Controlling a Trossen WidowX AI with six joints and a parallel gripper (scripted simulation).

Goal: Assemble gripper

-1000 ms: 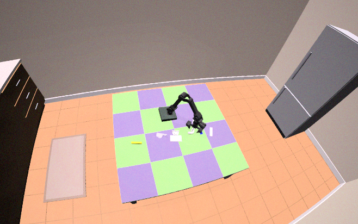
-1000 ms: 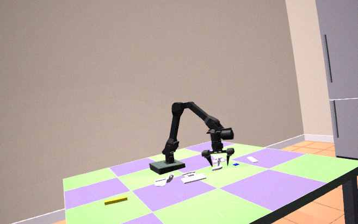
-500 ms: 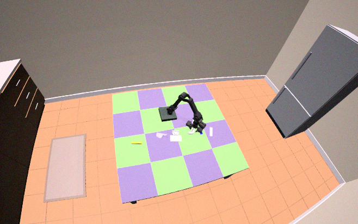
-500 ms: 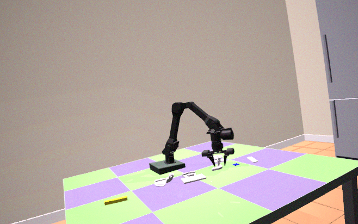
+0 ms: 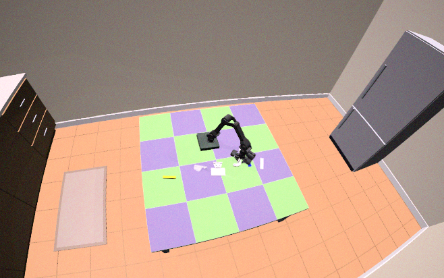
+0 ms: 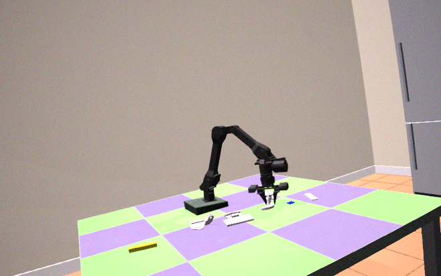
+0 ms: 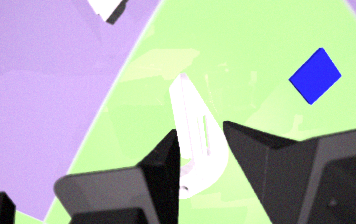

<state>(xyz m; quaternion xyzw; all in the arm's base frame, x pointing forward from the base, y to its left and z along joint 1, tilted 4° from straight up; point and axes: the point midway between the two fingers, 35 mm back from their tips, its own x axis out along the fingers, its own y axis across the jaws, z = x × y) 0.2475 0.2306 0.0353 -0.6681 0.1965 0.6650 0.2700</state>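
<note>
My gripper [image 5: 240,160] [image 6: 270,202] [image 7: 200,130] points down, shut on a white jaw [image 5: 235,164] [image 6: 267,208] [image 7: 192,117] at table height. The jaw's narrow end extends beyond the fingers in the wrist view. The other white jaw [image 5: 199,167] [image 6: 197,224] lies farther left. A white rectangular part [image 5: 218,171] [image 6: 238,220] lies between them, with small white shapes [image 5: 217,164] [image 6: 232,214] just behind it. I cannot tell whether these are the gripper base or the housing plate. Another white patch [image 6: 269,193] shows between the fingers, mostly hidden.
A small blue piece [image 5: 250,165] [image 6: 291,202] [image 7: 315,76] lies close to the right of the gripper. A white strip [image 5: 262,163] [image 6: 311,196] lies farther right. A yellow bar [image 5: 169,177] [image 6: 143,247] lies far left. The dark arm base [image 5: 208,145] [image 6: 198,207] stands behind the parts.
</note>
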